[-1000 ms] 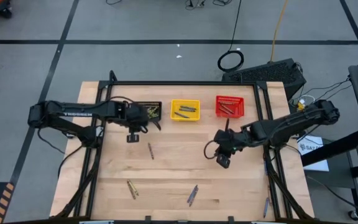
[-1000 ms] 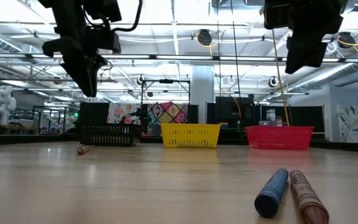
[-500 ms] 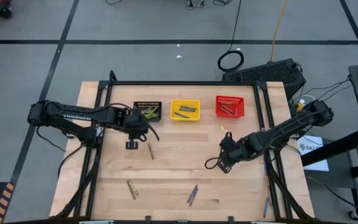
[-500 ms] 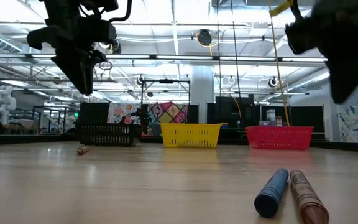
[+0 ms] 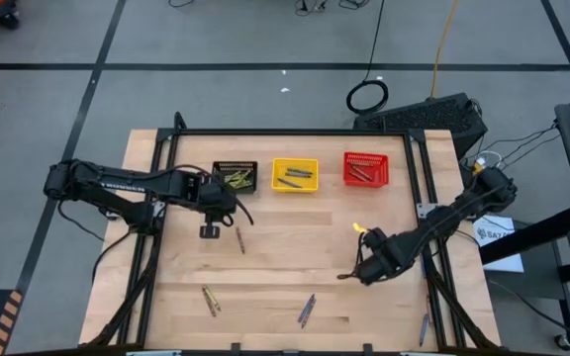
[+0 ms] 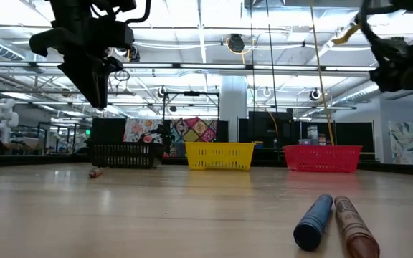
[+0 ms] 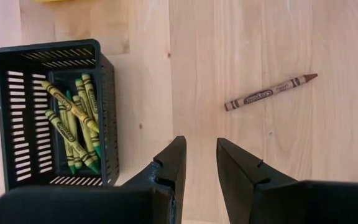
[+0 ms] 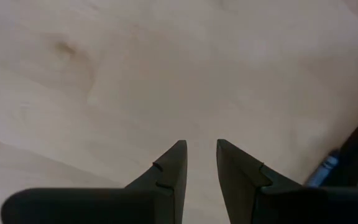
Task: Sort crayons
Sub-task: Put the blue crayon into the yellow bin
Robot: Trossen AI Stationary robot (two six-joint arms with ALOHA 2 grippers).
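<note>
The right pincer (image 5: 368,269) has swung away from the red basket (image 5: 366,169).

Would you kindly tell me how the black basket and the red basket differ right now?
The black basket is black mesh at the row's left end, near the left gripper; the red basket is red, at the right end. The black basket holds olive-yellow crayons; the red basket holds brownish ones. Both stand along the table's far edge.

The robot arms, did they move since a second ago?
Yes. The right end effector swung back from the middle toward the table's near right side, empty. The left end effector slid slightly from the black basket toward the brownish-red crayon, holding nothing. Baskets and crayons stayed put.
</note>
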